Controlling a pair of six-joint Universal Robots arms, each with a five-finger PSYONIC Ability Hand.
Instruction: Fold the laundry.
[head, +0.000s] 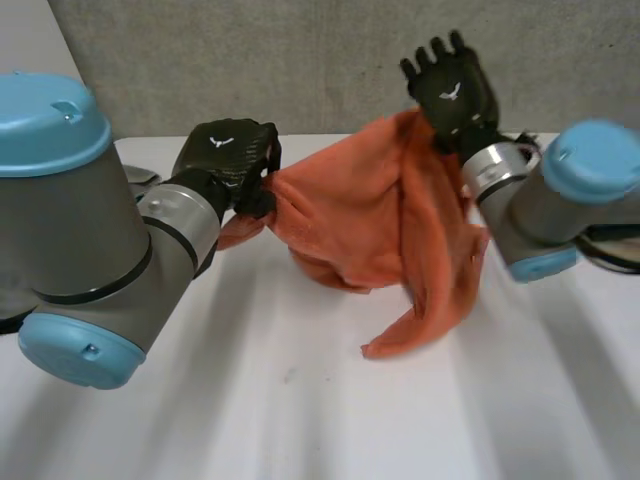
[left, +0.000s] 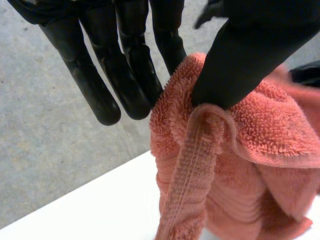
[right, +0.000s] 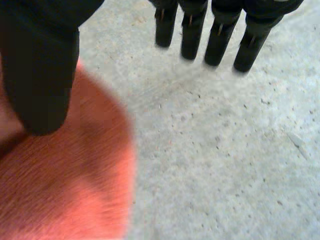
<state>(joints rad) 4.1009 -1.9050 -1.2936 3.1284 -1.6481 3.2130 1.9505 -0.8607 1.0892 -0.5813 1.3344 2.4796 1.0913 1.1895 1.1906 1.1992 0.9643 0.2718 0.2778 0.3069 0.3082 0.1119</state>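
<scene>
At the front of the desk (head: 300, 420), the surface is bare except for one loose tail of the orange towel (head: 370, 210), which trails down onto it. Behind that tail, the bulk of the towel sags in a rounded pouch, and its underside hangs above the desk. The remainder hangs in the air, bunched and twisted, between the two hands. No straight fold line or squared edge is visible.

The left hand (head: 228, 152) is closed on the towel. In the left wrist view, the thumb (left: 235, 65) presses the hemmed edge against the fingers (left: 132, 75) in a pinch grip at the towel's left end.

The right hand (head: 455, 88) is raised higher, at the far side of the towel, in front of the grey wall (head: 250, 50). Its fingers stand straight and spread and clamp nothing. The towel's upper end hangs from the base of this hand, beside its thumb; the exact contact is hidden.

Status, as a judgement: early stage. The towel is lifted but not spread. Remaining steps: locate two neighbouring corners, open the towel flat on the desk, fold it over, and square the edges.
</scene>
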